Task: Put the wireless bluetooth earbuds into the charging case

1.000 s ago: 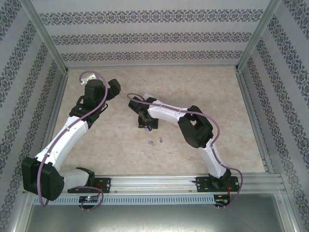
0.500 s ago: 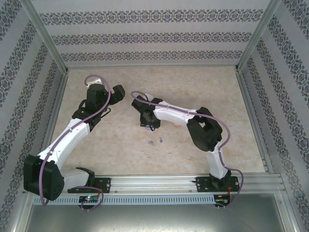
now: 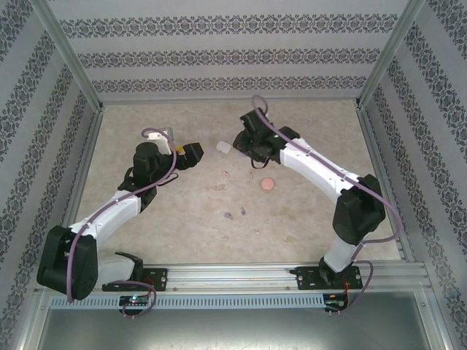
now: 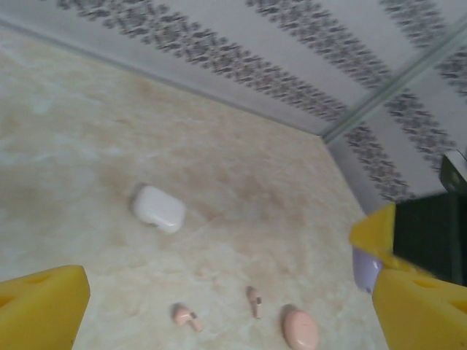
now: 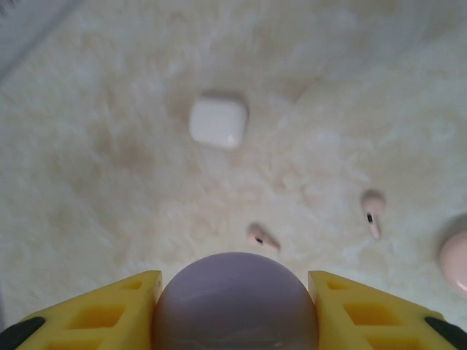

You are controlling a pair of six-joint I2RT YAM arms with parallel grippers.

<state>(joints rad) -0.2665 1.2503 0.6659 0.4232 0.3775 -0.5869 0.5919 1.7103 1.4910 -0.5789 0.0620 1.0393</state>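
The earbuds look featherlight, hard and glossy, so I judge they will skid or flip under a careless pinch. The stem seems the safest place to grip. 2 pink earbuds (image 5: 261, 237) lie loose on the tabletop (image 5: 87, 219), just on the arm-base side of the white case (image 5: 217, 120). 2 purple earbuds (image 3: 228, 215) lie farther out that same way. The white case looks shut, as does the pink case (image 3: 268, 184) to its near right; their contents are hidden. The right end effector (image 5: 233, 281) clamps the purple case (image 5: 235, 306) just right of the white case, lid state unclear. The left end effector (image 3: 188, 152) gapes wide and empty, left of the white case.
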